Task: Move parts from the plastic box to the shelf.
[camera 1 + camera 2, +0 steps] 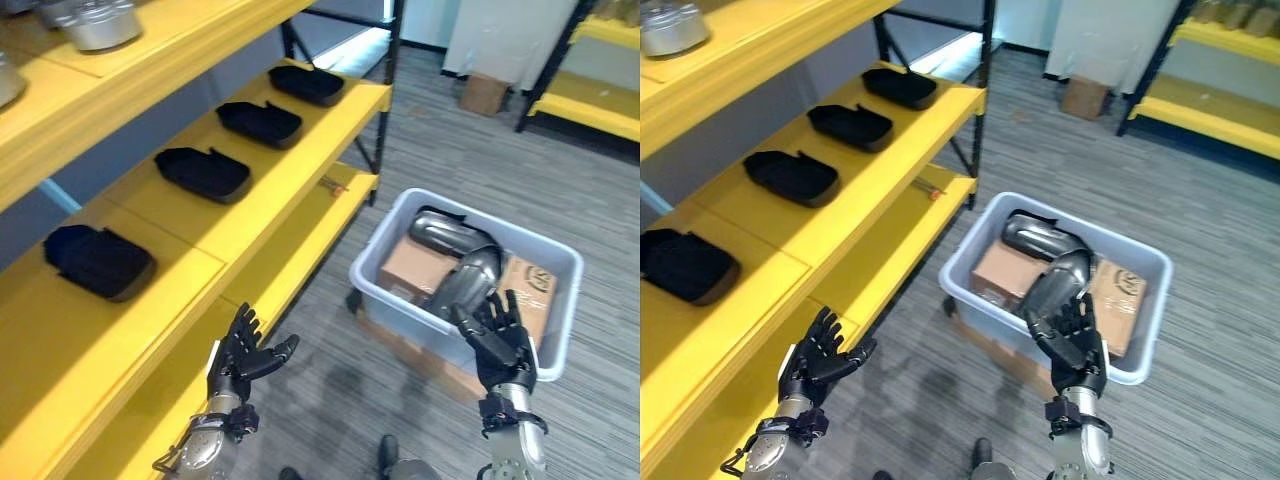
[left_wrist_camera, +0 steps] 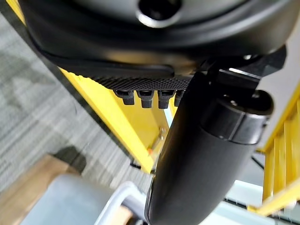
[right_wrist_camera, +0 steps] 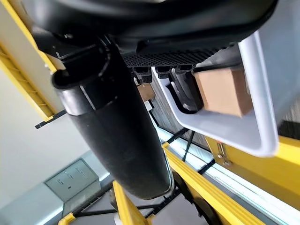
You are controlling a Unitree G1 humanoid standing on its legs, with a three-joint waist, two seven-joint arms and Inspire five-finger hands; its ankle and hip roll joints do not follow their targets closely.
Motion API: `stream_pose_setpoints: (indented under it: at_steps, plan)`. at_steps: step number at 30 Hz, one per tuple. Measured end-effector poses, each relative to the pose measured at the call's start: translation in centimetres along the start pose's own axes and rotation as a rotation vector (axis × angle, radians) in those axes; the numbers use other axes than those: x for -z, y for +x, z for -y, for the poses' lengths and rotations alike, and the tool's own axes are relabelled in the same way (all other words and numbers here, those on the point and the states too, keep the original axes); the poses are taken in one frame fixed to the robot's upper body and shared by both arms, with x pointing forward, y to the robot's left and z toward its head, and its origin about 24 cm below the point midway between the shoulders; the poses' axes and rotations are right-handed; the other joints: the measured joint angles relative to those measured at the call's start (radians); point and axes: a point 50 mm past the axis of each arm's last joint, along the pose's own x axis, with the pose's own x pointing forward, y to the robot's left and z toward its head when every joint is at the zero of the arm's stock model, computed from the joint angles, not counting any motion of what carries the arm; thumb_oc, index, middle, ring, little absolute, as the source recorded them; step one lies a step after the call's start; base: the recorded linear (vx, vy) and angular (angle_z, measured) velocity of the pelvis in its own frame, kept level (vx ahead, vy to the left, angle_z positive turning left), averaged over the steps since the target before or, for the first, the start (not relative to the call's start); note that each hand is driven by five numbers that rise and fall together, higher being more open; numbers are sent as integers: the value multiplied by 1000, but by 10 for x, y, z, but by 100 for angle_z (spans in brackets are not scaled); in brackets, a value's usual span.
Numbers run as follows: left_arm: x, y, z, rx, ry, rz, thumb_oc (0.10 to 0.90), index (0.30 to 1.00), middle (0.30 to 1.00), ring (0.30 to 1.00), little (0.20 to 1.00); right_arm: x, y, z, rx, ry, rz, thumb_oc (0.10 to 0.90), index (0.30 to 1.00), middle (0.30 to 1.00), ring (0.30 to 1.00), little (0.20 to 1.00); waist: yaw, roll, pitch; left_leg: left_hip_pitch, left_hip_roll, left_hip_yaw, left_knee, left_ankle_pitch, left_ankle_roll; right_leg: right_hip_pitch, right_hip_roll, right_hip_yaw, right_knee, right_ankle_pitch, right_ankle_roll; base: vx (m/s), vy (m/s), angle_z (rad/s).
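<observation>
Yellow shelf [image 1: 250,215] along the left, in tiers; four black parts [image 1: 203,172] in a row on the middle tier, well apart from one another; metal containers [image 1: 97,22] on the top tier; a small red-tipped item [image 1: 925,187] on the lower tier. Grey striped floor [image 1: 1200,230] beside it, carrying a flat cardboard piece [image 1: 405,348]; grey plastic box [image 1: 560,320] on that cardboard; a small cardboard carton [image 1: 484,94] on the floor farther back.

Black moulded trays on the yellow shelf [image 1: 300,150]: four [image 1: 98,260] [image 1: 203,172] [image 1: 260,122] [image 1: 307,83]. Grey plastic box [image 1: 560,300]: one, holding two cardboard cartons [image 1: 410,268] and two silver-grey parts [image 1: 445,233] [image 1: 468,282]. Metal pots on the top shelf: at least three.
</observation>
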Motion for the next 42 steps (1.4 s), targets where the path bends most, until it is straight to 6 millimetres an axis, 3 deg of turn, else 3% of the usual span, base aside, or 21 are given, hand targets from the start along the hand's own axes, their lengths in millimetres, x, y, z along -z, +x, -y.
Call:
stream_pose_setpoints:
  at_steps: [1,2,3,5,6,7,8,9,10,11,12,13,15,17,18,21,24,31,36,39,42]
  plan:
    - [2,-2,-1,-5,-3,-9,900,1000,1000,1000,1000,-3,-2,2,-5,-12,8,900,1000,1000,1000,1000,26,-3,7,-50,31,-110,98,20,3,15,21,31,-2,11,-22,-56,17,-96]
    - [4,-5,-1,-3,-2,-19,900,1000,1000,1000,1000,-6,-1,4,-7,-25,13,900,1000,1000,1000,1000,28,-14,13,-95,20,-187,123,4,-16,26,42,56,-11,17,-30,-112,44,-65]
    - [4,-5,4,2,-20,-13,900,1000,1000,1000,1000,-12,0,5,-17,-41,30,900,1000,1000,1000,1000,12,-23,18,-149,-39,-265,111,-16,-37,12,38,59,-18,18,-28,-27,44,-45]
    - [2,-4,16,12,-75,17,900,1000,1000,1000,1000,-23,6,4,-47,-78,57,900,1000,1000,1000,1000,30,-37,55,-190,-210,-357,-33,-70,-15,-13,33,138,-49,55,-29,131,83,-78]
    - [6,-4,18,7,-90,5,900,1000,1000,1000,1000,-23,7,6,-40,-83,54,900,1000,1000,1000,1000,43,-39,59,-180,-261,-385,-160,-77,-9,-11,34,174,-74,62,-11,290,160,-134]
    - [13,-4,18,-1,-93,-24,900,1000,1000,1000,1000,-18,9,10,-22,-84,31,900,1000,1000,1000,1000,53,-20,75,-156,-281,-380,-414,-48,-12,23,66,185,-113,85,-8,210,110,-94]
    - [15,-1,19,1,-93,-33,900,1000,1000,1000,1000,-16,7,13,-12,-92,18,900,1000,1000,1000,1000,47,-1,88,-169,-270,-387,-441,-23,-16,49,84,183,-126,83,-7,279,135,-66]
    - [15,-1,18,-2,-91,-38,900,1000,1000,1000,1000,-11,7,13,-11,-97,-5,900,1000,1000,1000,1000,46,2,93,-178,-293,-428,-471,-16,-30,65,96,212,-134,85,-19,189,56,-67]
    - [16,1,18,-4,-92,-40,900,1000,1000,1000,1000,-7,10,15,-10,-118,-38,900,1000,1000,1000,1000,90,3,100,-182,-351,-585,-551,-14,-30,72,96,275,-141,80,-17,203,87,-118]
    - [16,1,19,-3,-93,-39,900,1000,1000,1000,1000,-6,13,13,-30,-137,-52,900,1000,1000,1000,1000,113,19,112,-186,-369,-635,-563,-4,-36,82,106,313,-142,80,-15,196,115,-144]
    - [17,1,19,-5,-94,-45,900,1000,1000,1000,1000,-5,15,10,-44,-142,-60,900,1000,1000,1000,1000,106,46,121,-189,-375,-639,-551,19,-30,106,124,334,-149,73,-19,169,129,-110]
    - [18,0,19,-8,-95,-51,900,1000,1000,1000,1000,-3,13,10,-47,-136,-74,900,1000,1000,1000,1000,105,68,123,-181,-368,-630,-525,41,0,140,139,355,-153,65,-23,157,130,-85]
    - [15,3,20,3,-92,-38,900,1000,1000,1000,1000,-4,4,13,-43,-138,-78,900,1000,1000,1000,1000,94,72,121,-157,-355,-577,-486,54,12,184,133,373,-169,47,-43,167,125,-38]
    - [8,7,24,21,-95,-8,900,1000,1000,1000,1000,-10,-1,18,-28,-139,-60,900,1000,1000,1000,1000,54,76,117,-110,-338,-549,-515,74,5,196,118,377,-169,12,-23,180,124,-1]
    - [7,9,26,28,-94,-8,900,1000,1000,1000,1000,-12,-1,20,-19,-140,-53,900,1000,1000,1000,1000,48,76,117,-88,-337,-513,-557,156,36,198,108,379,-161,-6,0,171,128,-28]
    - [-1,13,26,54,-65,14,900,1000,1000,1000,1000,-6,-1,14,-31,-115,-65,900,1000,1000,1000,1000,55,27,115,-26,-390,-448,-574,126,90,205,31,369,-112,-50,80,138,109,-46]
    - [-10,15,29,89,-55,43,900,1000,1000,1000,1000,-9,2,8,-63,-108,-51,900,1000,1000,1000,1000,57,22,114,-5,-440,-435,-565,88,117,220,-22,327,-104,-69,110,86,70,-12]
    - [-9,12,22,85,-61,30,900,1000,1000,1000,1000,-10,13,-6,-127,-95,-44,900,1000,1000,1000,1000,64,3,113,-21,-481,-415,-560,62,142,216,-69,308,-132,-81,141,64,78,-4]
    - [-4,9,25,97,-62,8,900,1000,1000,1000,1000,-18,21,-8,-133,-130,-14,900,1000,1000,1000,1000,60,-9,107,-76,-475,-389,-511,33,127,175,-76,317,-129,-93,120,78,154,-17]
    - [-3,13,27,101,-62,1,900,1000,1000,1000,1000,-18,22,-10,-130,-142,-9,900,1000,1000,1000,1000,59,-5,100,-66,-464,-378,-514,12,146,106,-60,310,24,-113,136,13,150,-17]
    - [-1,17,29,105,-50,-9,900,1000,1000,1000,1000,-16,19,-11,-120,-125,-9,900,1000,1000,1000,1000,48,3,99,-35,-448,-399,-516,23,160,-57,-30,283,399,-126,175,17,119,7]
